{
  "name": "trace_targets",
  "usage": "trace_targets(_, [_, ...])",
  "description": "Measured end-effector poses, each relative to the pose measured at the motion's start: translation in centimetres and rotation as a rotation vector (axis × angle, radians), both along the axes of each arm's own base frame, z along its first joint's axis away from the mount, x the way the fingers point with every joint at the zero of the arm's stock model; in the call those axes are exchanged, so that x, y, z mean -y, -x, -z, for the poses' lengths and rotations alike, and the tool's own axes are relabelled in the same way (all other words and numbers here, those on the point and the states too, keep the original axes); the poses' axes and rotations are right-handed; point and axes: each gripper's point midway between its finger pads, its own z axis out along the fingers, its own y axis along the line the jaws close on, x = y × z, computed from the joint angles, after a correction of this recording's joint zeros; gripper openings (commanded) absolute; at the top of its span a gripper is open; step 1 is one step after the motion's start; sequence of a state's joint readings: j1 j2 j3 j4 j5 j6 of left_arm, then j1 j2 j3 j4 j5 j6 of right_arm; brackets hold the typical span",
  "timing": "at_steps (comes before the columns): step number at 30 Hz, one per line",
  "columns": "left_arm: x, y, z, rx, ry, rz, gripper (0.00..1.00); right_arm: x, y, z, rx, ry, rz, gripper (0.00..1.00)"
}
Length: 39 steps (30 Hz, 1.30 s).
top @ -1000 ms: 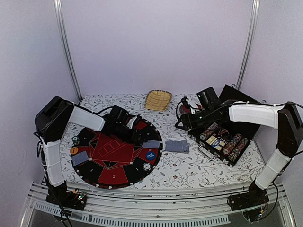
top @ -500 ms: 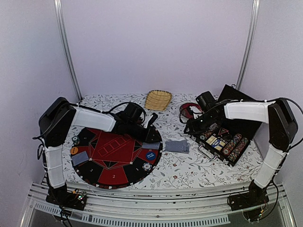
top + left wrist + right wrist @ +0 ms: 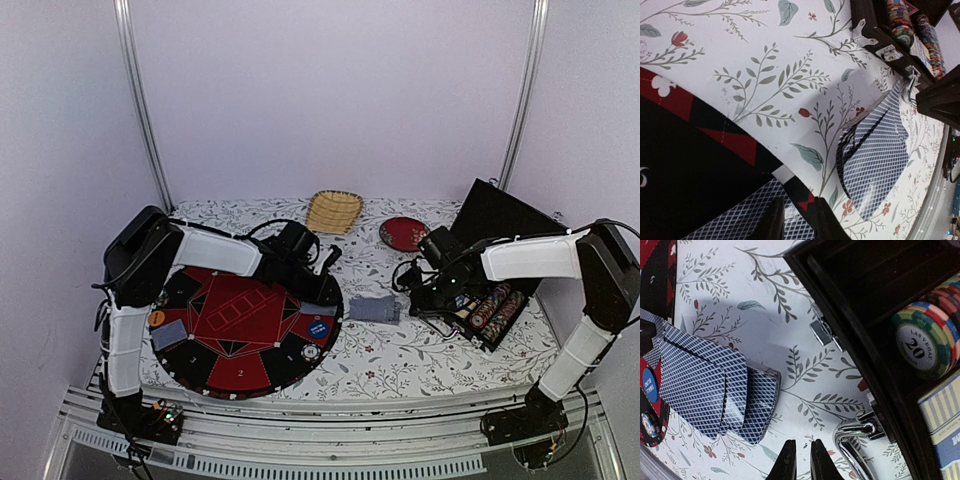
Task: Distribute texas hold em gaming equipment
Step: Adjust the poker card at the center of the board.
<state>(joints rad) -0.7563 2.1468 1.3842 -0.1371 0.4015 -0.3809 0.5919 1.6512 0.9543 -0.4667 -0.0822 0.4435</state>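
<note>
A spread deck of blue-backed playing cards (image 3: 373, 308) (image 3: 715, 380) (image 3: 875, 160) lies on the floral cloth between the round black-and-red poker mat (image 3: 240, 320) and the open chip case (image 3: 500, 230). One card (image 3: 318, 308) (image 3: 740, 225) lies on the mat's right edge. My left gripper (image 3: 330, 285) (image 3: 799, 220) hovers over that card, jaws narrowly apart, gripping nothing. Low over the cloth, my right gripper (image 3: 425, 298) (image 3: 802, 460) sits between the deck and the case's chrome handle (image 3: 855, 435), almost shut and empty. Striped chips (image 3: 920, 347) fill the case.
On the mat lie a blue button (image 3: 318, 327), a white chip (image 3: 311, 351), an orange chip (image 3: 157, 318) and another card (image 3: 168, 334). A straw basket (image 3: 333, 211) and a dark-red plate (image 3: 403, 233) stand at the back. The raised case lid fills the right side.
The left arm has stretched rightward across the mat to its right edge. The right arm has come forward and down from the case's back corner to its near-left side. Both jaws have narrowed.
</note>
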Motion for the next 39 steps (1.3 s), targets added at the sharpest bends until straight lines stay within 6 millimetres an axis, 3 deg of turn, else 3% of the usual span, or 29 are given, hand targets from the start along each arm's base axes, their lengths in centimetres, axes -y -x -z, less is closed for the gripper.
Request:
trace_targets(9, [0.9,0.1,0.3,0.008,-0.028,0.031,0.22,-0.9,-0.3,2.5,-0.028,-0.003,0.001,0.10])
trace_targets(16, [2.2,0.0,0.8,0.011,-0.036,0.055,0.21,-2.2,-1.2,2.6,-0.001,-0.032,-0.009,0.08])
trace_targets(21, [3.8,0.6,1.0,0.012,-0.034,0.083,0.21,-4.3,-1.2,2.5,0.016,-0.052,-0.039,0.08])
trace_targets(25, [4.0,0.8,1.0,0.011,-0.048,0.086,0.20,-4.4,-1.1,2.5,0.013,-0.054,-0.024,0.09])
trace_targets(34, [4.1,1.0,1.0,0.019,-0.050,0.096,0.23,-3.2,-0.4,2.1,0.023,-0.039,0.004,0.33])
trace_targets(39, [3.8,0.8,0.5,0.033,-0.053,0.094,0.24,-1.3,-0.2,0.3,0.043,-0.031,0.011,0.51])
